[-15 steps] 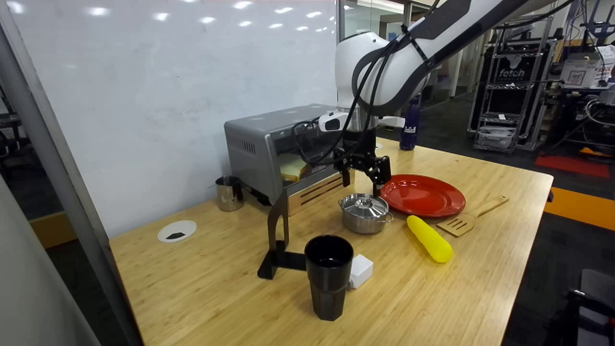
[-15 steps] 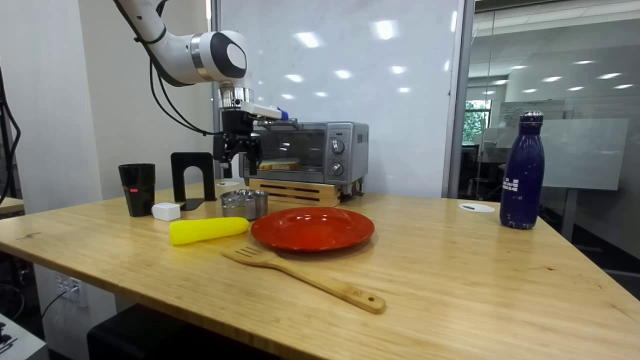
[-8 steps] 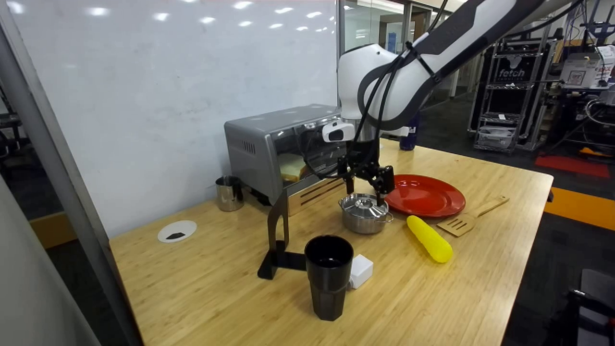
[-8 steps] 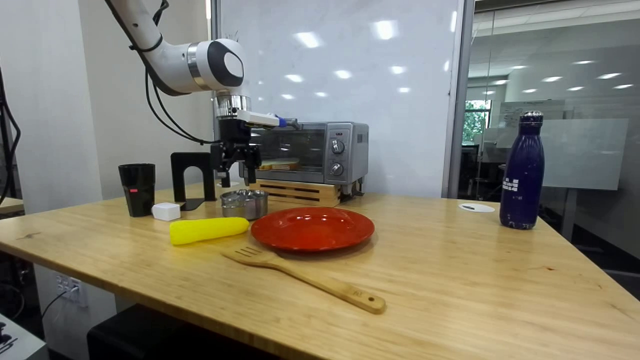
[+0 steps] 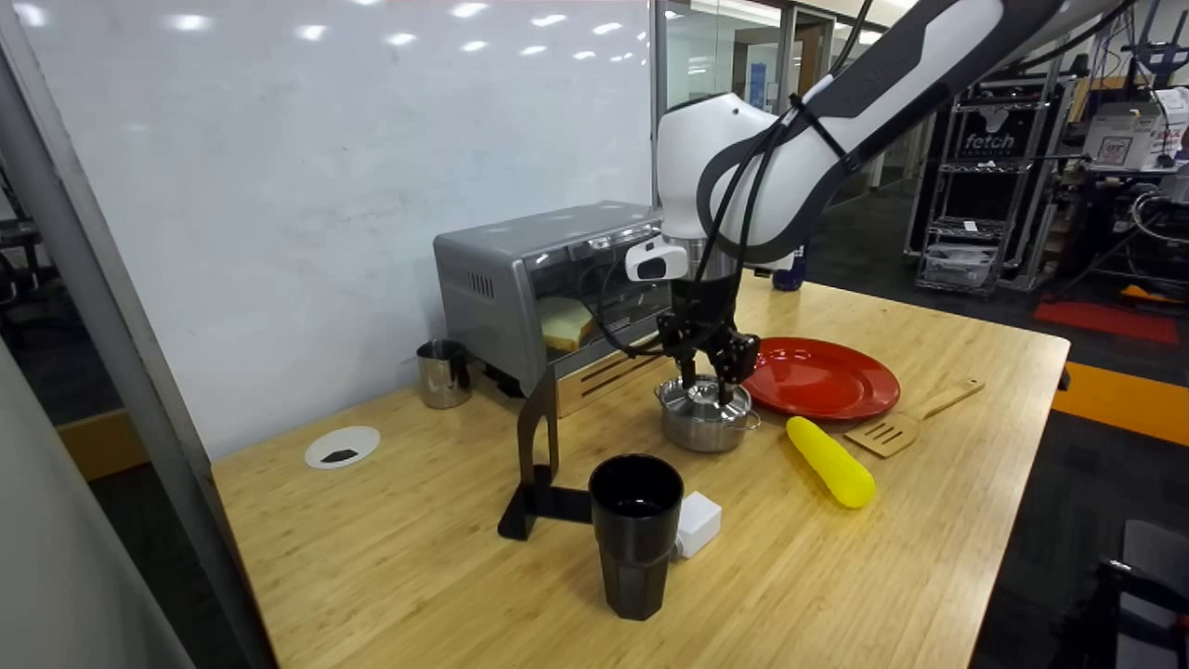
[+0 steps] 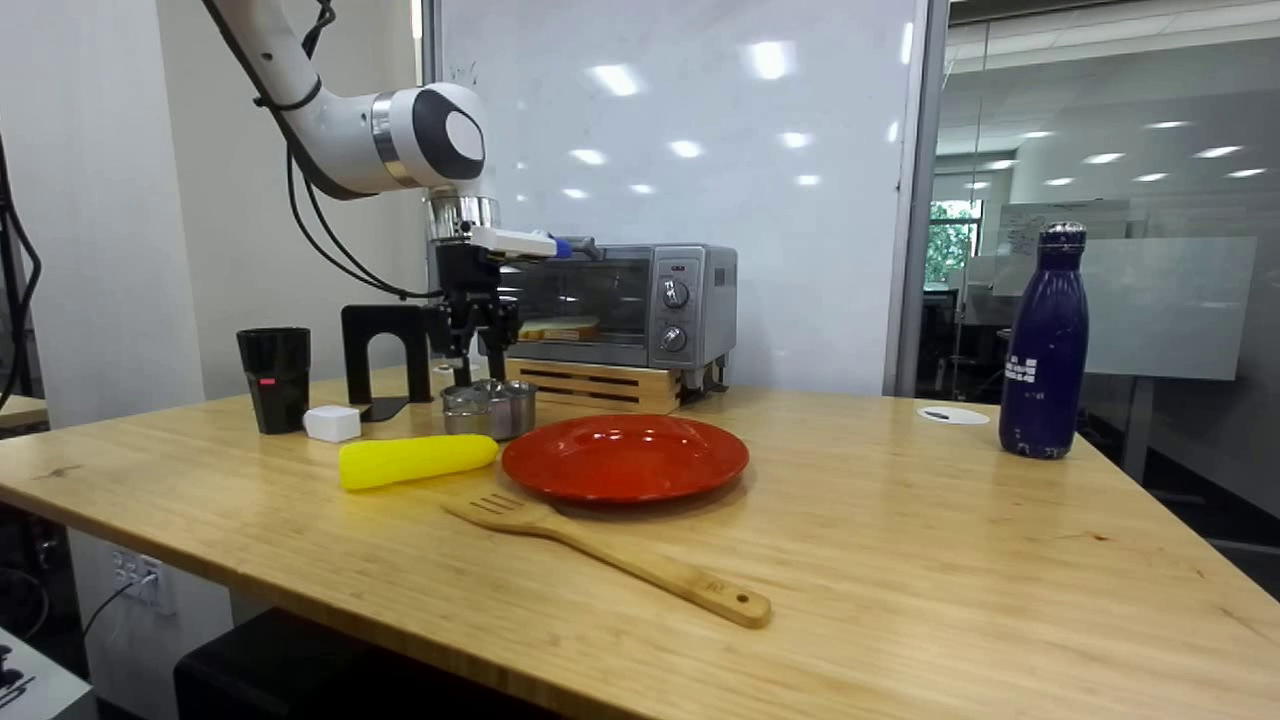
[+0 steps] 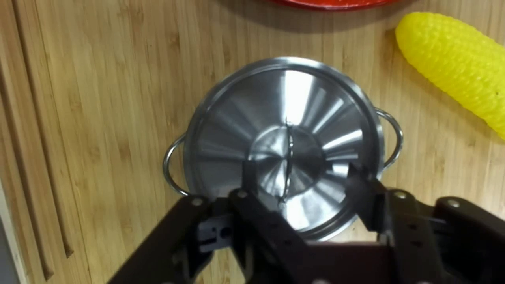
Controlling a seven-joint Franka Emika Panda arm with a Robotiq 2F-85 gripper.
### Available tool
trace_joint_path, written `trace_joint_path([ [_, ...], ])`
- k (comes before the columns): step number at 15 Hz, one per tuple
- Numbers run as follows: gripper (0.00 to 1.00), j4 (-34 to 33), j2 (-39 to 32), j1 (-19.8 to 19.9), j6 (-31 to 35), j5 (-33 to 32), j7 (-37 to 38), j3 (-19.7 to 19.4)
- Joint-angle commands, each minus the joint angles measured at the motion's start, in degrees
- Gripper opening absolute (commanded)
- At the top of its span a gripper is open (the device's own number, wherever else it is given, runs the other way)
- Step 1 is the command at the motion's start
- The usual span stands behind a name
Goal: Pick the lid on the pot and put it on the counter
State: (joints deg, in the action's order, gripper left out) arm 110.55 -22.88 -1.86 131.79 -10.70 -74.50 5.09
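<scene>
The silvery round lid (image 7: pixel 221 126) sits on the small silver pot (image 7: pixel 169 161), which stands on the light wooden counter (image 5: pixel 446 557). The lid's thin arched handle (image 7: pixel 291 146) runs upright in the wrist view. My gripper (image 7: pixel 301 171) is over the lid, its fingers on either side of the handle with a gap to each. It is partly open and holds nothing. In both exterior views the gripper (image 5: pixel 706 390) points straight down, its fingertips at the lid's height; whether they touch the lid I cannot tell. The gripper partly hides the lid there.
A red plate (image 5: pixel 822 379) and yellow corn (image 5: pixel 831 463) lie close beside the pot. A toaster oven (image 5: pixel 492 288) on a wooden slatted base stands behind. A black bookend (image 5: pixel 534 446), black cup (image 5: pixel 635 548), white block (image 5: pixel 699 525) and wooden spatula (image 6: pixel 620 555) are near.
My gripper has come down from above the pot to the lid. Its fingers have drawn closer together. The lid and pot have not moved.
</scene>
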Motion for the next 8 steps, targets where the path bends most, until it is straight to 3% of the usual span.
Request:
trace_joint_path([
  [1, 0.31, 1.87, 1.23, 0.30, 2.46, -1.30, 1.30, 0.00],
  [5, 0.04, 1.81, 1.30, 0.34, 3.29, -1.43, 1.68, -0.07],
  [8, 0.00, 1.42, 2.58, 0.96, 1.89, -0.07, 1.34, 0.23],
])
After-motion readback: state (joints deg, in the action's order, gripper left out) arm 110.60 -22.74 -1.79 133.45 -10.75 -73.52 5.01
